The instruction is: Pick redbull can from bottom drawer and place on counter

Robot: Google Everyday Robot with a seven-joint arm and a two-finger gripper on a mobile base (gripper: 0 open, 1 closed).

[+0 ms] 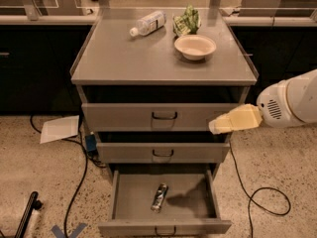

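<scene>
The redbull can [159, 197] lies on its side in the middle of the open bottom drawer [133, 195], which is pulled out toward me. The two drawers above are slightly ajar. The counter [133, 58] is the grey top of the cabinet. My gripper [219, 125] is the pale cream tip of the white arm coming in from the right. It hangs in front of the top drawer's right end, well above and to the right of the can. Its shadow falls on the drawer floor next to the can.
On the counter lie a clear plastic bottle [147, 23], a green bag [187, 21] and a white bowl [195, 46]. On the floor are a sheet of paper [59, 128], black cables [262, 197], a dark pole [27, 214] and blue tape [69, 230].
</scene>
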